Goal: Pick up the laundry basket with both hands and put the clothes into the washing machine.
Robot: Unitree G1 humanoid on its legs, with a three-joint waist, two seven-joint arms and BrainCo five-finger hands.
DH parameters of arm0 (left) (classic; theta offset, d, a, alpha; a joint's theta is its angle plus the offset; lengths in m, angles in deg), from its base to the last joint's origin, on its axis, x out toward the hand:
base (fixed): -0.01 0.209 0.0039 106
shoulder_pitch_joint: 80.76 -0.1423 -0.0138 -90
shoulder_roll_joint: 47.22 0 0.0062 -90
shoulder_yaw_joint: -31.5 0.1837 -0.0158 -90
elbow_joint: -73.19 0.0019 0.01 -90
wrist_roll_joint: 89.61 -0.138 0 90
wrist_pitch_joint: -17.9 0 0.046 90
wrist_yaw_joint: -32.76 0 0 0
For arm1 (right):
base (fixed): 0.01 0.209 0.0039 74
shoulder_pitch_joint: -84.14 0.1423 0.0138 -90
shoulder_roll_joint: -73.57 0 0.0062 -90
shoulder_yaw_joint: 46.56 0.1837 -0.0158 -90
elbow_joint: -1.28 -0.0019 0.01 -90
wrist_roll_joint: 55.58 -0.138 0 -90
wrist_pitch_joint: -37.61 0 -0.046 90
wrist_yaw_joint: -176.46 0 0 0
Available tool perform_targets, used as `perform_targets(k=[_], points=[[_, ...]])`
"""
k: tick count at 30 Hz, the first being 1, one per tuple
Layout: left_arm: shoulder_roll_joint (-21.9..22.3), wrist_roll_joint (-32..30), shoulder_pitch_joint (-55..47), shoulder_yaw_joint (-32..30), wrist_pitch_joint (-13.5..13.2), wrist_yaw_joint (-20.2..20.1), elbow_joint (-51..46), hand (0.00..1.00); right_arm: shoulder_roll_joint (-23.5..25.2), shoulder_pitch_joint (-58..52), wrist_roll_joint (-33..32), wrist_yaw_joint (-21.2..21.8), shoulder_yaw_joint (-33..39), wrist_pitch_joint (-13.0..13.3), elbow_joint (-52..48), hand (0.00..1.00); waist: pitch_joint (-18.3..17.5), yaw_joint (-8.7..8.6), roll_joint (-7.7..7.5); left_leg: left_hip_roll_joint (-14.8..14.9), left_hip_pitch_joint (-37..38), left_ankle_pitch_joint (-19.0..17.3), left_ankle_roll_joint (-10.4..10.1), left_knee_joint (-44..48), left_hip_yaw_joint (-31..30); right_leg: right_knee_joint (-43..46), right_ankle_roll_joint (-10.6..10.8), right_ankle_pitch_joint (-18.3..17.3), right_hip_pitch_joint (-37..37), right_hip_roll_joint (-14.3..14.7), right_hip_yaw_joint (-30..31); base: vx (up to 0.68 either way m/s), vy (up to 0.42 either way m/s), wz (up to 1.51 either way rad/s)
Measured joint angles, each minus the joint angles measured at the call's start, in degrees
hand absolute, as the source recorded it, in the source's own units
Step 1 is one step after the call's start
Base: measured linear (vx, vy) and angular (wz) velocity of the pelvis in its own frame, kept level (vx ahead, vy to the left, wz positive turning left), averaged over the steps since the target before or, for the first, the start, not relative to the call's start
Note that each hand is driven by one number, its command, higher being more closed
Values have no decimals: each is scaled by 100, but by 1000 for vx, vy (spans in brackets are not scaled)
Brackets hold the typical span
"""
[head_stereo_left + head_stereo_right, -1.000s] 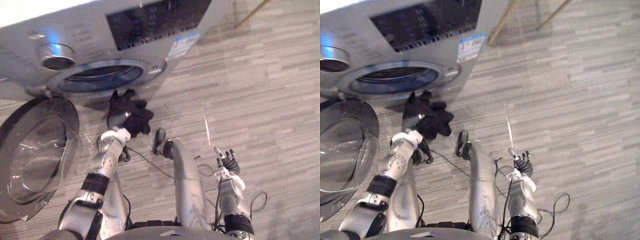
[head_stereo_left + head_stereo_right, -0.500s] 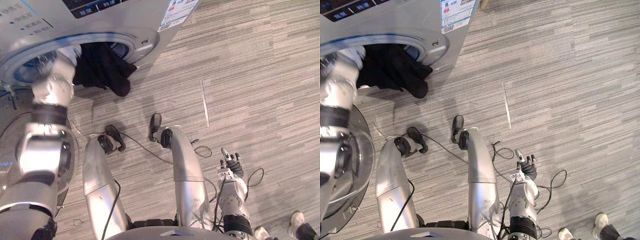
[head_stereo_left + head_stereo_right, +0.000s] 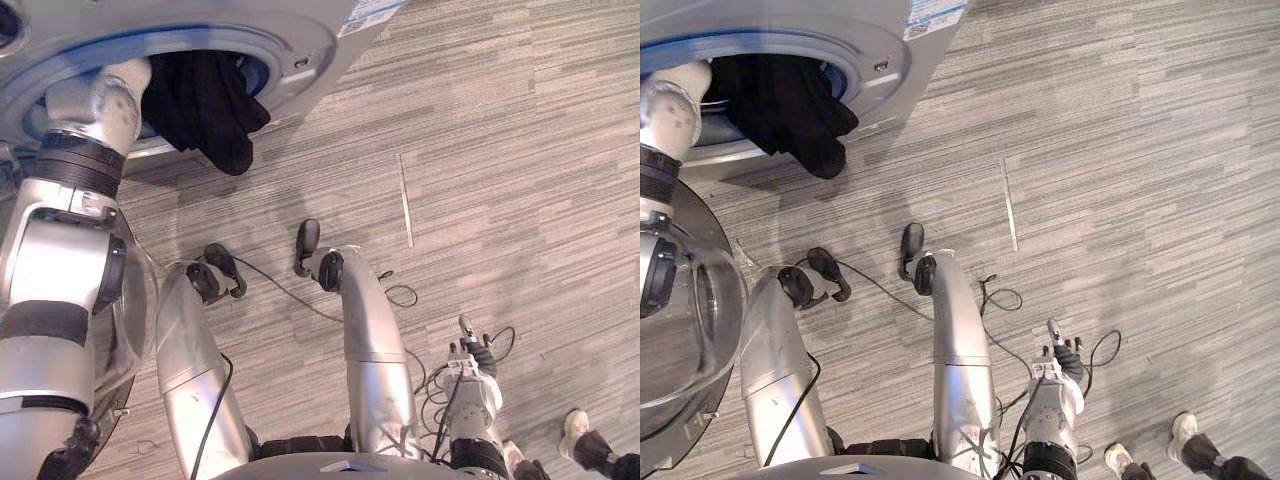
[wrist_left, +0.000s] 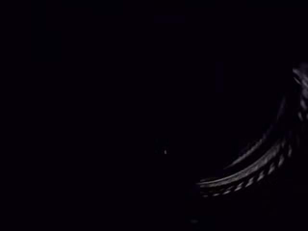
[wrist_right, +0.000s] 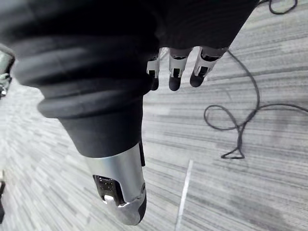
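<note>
clothes: black clothes [image 3: 205, 105] are hanging half out of the washing machine [image 3: 300, 40], draping over its front rim | left hand: is sitting inside the machine, behind the clothes, grip impossible to tell | right hand [image 3: 1065, 360]: is hanging low, well apart from the clothes, fingers relaxed, grasping nothing, above the floor [image 3: 520, 180]

The floor [image 3: 520, 150] is grey throughout, laid in long narrow streaks of lighter and darker grey that run in one direction across the room, with faint seams between broader bands. A thin pale strip [image 3: 404, 200] lies on it, crossing the streaks at an angle. Light falls softly and evenly on it. At the near right corner stands a person in dark trousers and pale shoes [image 3: 1181, 428].
</note>
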Motion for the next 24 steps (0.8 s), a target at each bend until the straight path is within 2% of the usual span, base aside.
perform_targets(k=[1, 3, 4, 5, 6, 7, 8, 9, 10, 11, 13, 14, 15, 16, 17, 18, 21, 24], points=[[-91, -801, 1, 241, 144, 171, -134, 100, -18, -35, 2, 0, 4, 78, 1, 0, -1, 11, -3, -3, -27, -3, 6, 3, 9, -10, 20, 12, -22, -1, 12, -114, 34, -1], [-547, -3423, 126, 1306, 617, 562, -528, 100, -54, -156, -14, 17, 18, 349, 49, 0, 2, 25, -15, -7, -100, -27, 66, 19, 54, -58, 93, 72, -92, -13, 44, -107, 39, -7], [-616, -4241, 169, 1536, 759, 567, -593, 100, -59, -174, -41, 24, 18, 420, 62, 0, 1, 33, -18, -7, -102, -34, 85, 18, 80, -75, 107, 89, -104, -14, 60, -93, 45, -13], [-689, -5475, 234, 1850, 883, 490, -789, 100, -81, -170, -73, 49, 16, 515, 83, 0, 0, 21, -19, -6, -101, -52, 119, 19, 120, -110, 135, 125, -112, -21, 82, -91, 53, -17], [-652, -6160, 262, 1799, 978, 323, -729, 100, -102, -155, -144, 97, -6, 555, 76, 0, -2, -17, -22, -2, -102, -65, 143, 16, 143, -166, 165, 174, -110, -15, 96, -92, 54, -18], [-655, -6482, 259, 1755, 971, 230, -704, 100, -117, -156, -268, 160, -34, 596, 75, 0, -2, -49, -22, 4, -111, -70, 152, 11, 152, -204, 177, 200, -111, -5, 103, -94, 52, -18], [-563, -6873, 178, 1407, 927, 65, -680, 100, -133, -156, -414, 189, -36, 646, 77, 0, -2, -99, -23, 14, -117, -75, 161, -4, 188, -263, 201, 243, -116, 8, 124, -76, 37, -14], [-439, -6995, 81, 1021, 889, 2, -658, 100, -134, -156, -497, 189, -35, 654, 75, 0, -2, -118, -25, 27, -116, -77, 164, -10, 211, -294, 209, 266, -118, 20, 135, -96, 40, -22], [-56, -6844, -75, 42, 899, -83, -593, 100, -128, -155, -581, 187, -35, 654, 70, 0, 1, -139, -37, 71, -117, -88, 180, -23, 256, -374, 239, 324, -121, 74, 170, -105, 34, -29], [355, -6161, -149, -1011, 913, -23, -424, 100, -87, -154, -691, 178, -35, 651, 34, 0, -7, -185, -111, 92, -117, -91, 183, -64, 299, -459, 247, 374, -140, 114, 207, -131, 34, -28], [652, -5262, -154, -2154, 972, 113, -75, 100, -4, -153, -693, 158, -20, 651, 18, 0, -2, -317, -220, 128, -123, -83, 192, -94, 313, -530, 249, 416, -141, 150, 211, -111, 12, -20], [714, -3880, -158, -2675, 867, 230, 259, 100, 87, -154, -687, 58, 55, 641, 22, 0, -6, -362, -305, 194, -141, -90, 179, -94, 312, -600, 253, 446, -143, 220, 207, -107, -7, -24], [732, -1740, -160, -2853, 634, 205, 507, 100, 177, -154, -681, -112, 197, 593, 25, 0, 3, -360, -342, 248, -182, -101, 159, -115, 311, -681, 272, 461, -158, 276, 187, -104, -8, -22], [744, -642, -168, -2868, 491, 187, 522, 100, 201, -154, -681, -210, 231, 575, 29, 0, 9, -355, -359, 258, -209, -97, 163, -123, 311, -706, 271, 471, -174, 285, 176, -92, -2, -14], [785, 1023, -155, -2896, 177, 173, 516, 100, 234, -145, -678, -334, 263, 515, 27, 0, 5, -351, -412, 278, -266, -82, 189, -114, 311, -713, 233, 501, -225, 301, 174, -73, 7, -13], [821, 1953, -108, -2932, -42, 134, 513, 100, 238, -115, -674, -400, 311, 461, 27, 0, 0, -364, -422, 310, -313, -81, 195, -76, 295, -711, 221, 521, -254, 319, 162, -66, 14, -14], [771, 3164, 296, -3003, -354, 62, 512, 100, 275, -79, -680, -490, 484, 417, 25, 0, -4, -371, -427, 416, -362, -87, 195, 16, 275, -723, 213, 527, -249, 395, 134, -63, 25, -13], [468, 3725, 852, -2981, -675, 59, 487, 100, 275, -79, -730, -479, 523, 351, 28, 0, -22, -363, -456, 622, -346, -185, 184, 163, 273, -721, 195, 551, -224, 562, 148, -67, 16, -27]])
